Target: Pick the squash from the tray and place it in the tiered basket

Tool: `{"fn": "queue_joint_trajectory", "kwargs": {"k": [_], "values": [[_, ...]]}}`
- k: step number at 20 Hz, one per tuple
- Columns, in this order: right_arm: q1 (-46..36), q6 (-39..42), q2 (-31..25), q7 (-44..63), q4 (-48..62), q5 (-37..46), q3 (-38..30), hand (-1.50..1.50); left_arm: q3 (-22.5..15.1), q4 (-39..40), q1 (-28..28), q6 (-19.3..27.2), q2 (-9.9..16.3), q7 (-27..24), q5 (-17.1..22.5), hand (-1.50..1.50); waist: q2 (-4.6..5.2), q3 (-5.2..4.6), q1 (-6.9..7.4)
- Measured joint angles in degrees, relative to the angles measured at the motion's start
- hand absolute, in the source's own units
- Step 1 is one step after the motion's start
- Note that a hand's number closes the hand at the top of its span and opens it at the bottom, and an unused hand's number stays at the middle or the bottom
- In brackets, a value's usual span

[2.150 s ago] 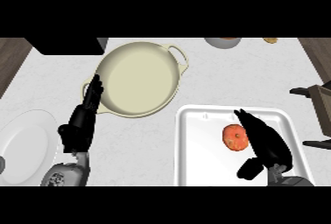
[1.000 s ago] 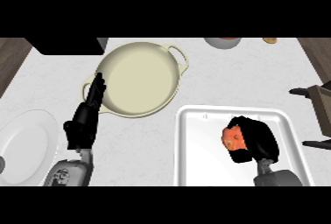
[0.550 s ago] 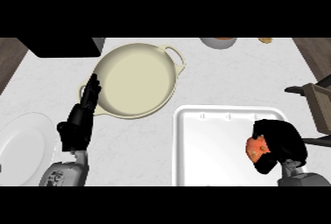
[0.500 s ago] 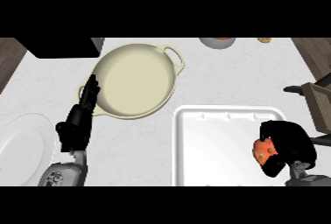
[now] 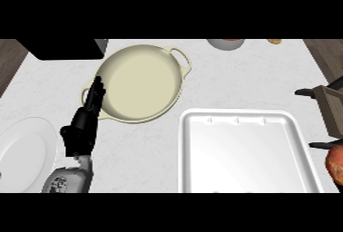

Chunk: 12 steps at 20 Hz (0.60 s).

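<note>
Squash [image 5: 335,164] shows only as an orange-red sliver at the right edge of my view, just beyond the right rim of the white tray [image 5: 295,136] and low in the frame. Most of it is cut off by the edge, so I cannot tell what it rests on or what holds it. My right hand shows only as a small dark bit at the right edge, just below the squash.

My left hand [image 5: 84,122] sits at the left, forearm coming up from the lower edge. Its fingers are straight and point up and slightly right, holding nothing; the fingertips overlap the left rim of the cream two-handled pan [image 5: 140,81], though I cannot tell if they actually touch it.

The tray lies on the pale counter [image 5: 144,154] in the lower right part of the view, with nothing in it. The pan sits up and to the left of the tray, near its upper left corner, one loop handle pointing toward the upper right.

At the far left a white plate [image 5: 23,154] is partly cut off by the edge, just beside my left forearm. A dark box [image 5: 64,47] fills the upper left corner. Along the right edge stand the dark legs and wooden frame of the tiered basket [image 5: 328,97], above the squash. A small bowl [image 5: 224,43] sits at the top edge.
</note>
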Motion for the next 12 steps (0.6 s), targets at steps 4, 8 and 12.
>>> {"fn": "queue_joint_trajectory", "kwargs": {"k": [4, 8, 12], "values": [[-5.52, 7.12, -0.82, 3.62, -7.79, -4.96, -8.45, 1.5, 0.18, -0.02, 0.6, -0.42, 0.14, -0.82, 0.42, 0.0, -0.01, -0.04, 0.27], [-14.42, 13.61, -2.99, 5.19, -8.6, -8.1, -17.48, 1.5, 0.42, -0.1, 0.37, -0.83, 0.43, -0.5, 0.71, 0.0, -0.12, -0.08, 0.27], [-25.58, 19.07, -7.26, 6.42, -5.26, -14.08, -25.72, 1.5, -0.05, -0.42, 0.78, -0.75, 0.06, -0.23, 0.51, 0.0, -0.28, -0.13, 0.43]]}}
